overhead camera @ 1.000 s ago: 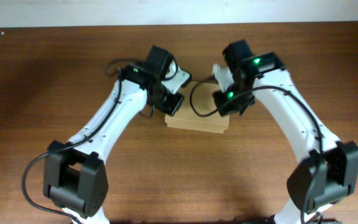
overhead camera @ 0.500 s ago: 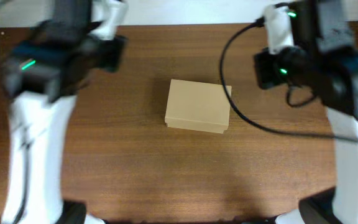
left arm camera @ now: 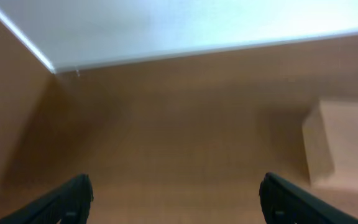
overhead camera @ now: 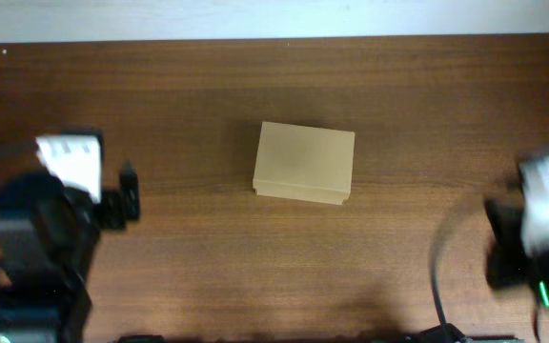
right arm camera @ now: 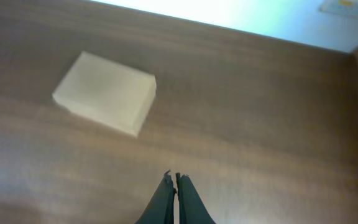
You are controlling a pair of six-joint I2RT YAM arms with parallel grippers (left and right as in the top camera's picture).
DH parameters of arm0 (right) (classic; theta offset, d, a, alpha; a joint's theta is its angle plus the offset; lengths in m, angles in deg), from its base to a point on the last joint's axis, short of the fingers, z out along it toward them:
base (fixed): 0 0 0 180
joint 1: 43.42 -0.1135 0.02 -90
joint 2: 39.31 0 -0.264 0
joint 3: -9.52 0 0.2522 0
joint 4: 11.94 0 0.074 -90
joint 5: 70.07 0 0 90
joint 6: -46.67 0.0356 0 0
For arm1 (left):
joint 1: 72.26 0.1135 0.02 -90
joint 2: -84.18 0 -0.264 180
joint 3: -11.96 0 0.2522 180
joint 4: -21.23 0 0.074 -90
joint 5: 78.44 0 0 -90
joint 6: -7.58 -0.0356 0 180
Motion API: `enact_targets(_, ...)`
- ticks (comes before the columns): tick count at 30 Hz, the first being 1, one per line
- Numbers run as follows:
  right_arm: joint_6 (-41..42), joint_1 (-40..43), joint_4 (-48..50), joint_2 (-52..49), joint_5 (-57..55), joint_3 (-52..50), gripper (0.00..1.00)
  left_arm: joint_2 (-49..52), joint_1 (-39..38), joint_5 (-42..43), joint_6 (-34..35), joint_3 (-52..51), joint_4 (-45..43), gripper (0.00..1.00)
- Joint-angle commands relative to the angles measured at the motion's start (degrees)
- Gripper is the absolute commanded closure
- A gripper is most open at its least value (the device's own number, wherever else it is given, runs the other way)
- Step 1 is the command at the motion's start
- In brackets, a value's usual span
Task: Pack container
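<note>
overhead: the container [overhead camera: 304, 162], lid shut, lies flat mid-table [overhead camera: 417, 105]. the blurred left arm [overhead camera: 50, 224] and right arm [overhead camera: 541, 233] are well apart from it.
left wrist: the left gripper [left arm camera: 179, 208] is spread wide and empty, with the container at the right edge.
right wrist: the right gripper [right arm camera: 176, 198] has its fingers pressed together on nothing, with the container ahead to the left.

No legible text: white label [overhead camera: 70, 160] on left arm [overhead camera: 36, 238] blurred; container [overhead camera: 304, 174] unmarked.
</note>
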Motion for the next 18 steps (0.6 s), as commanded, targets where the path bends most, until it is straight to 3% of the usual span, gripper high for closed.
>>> enact_targets(1,2.0,0.4,-1.0,8.6,-1.8,-9.2,0.95,-7.8,0.3,0.0,3.7,-8.4,0.3,0.14)
enact_targets(3,2.0,0.4,-1.2,13.8,-3.6,-14.4,0.95,-10.0,0.3,-0.1,4.2,-10.7,1.2,0.13)
enact_targets(4,2.0,0.4,-0.4,16.5,-5.1,-17.1,0.8,-10.9,0.3,-0.2,4.2,-11.7,1.0,0.13)
enact_targets(5,1.9,0.4,0.4,18.2,-6.3,-18.8,0.61,-11.3,0.3,-0.2,4.2,-12.2,0.7,0.05)
enact_targets(6,1.9,0.4,1.9,20.3,-8.1,-20.9,0.35,-11.5,0.3,-0.2,4.2,-12.5,0.4,0.0)
enact_targets(7,1.9,0.4,3.5,21.8,-9.8,-22.6,0.01,-11.5,0.3,-0.3,4.2,-12.5,0.2,0.0)
enact_targets(18,1.9,0.4,6.1,24.9,-13.1,-25.8,0.01,-11.2,0.3,-0.2,4.2,-12.5,1.4,0.0)
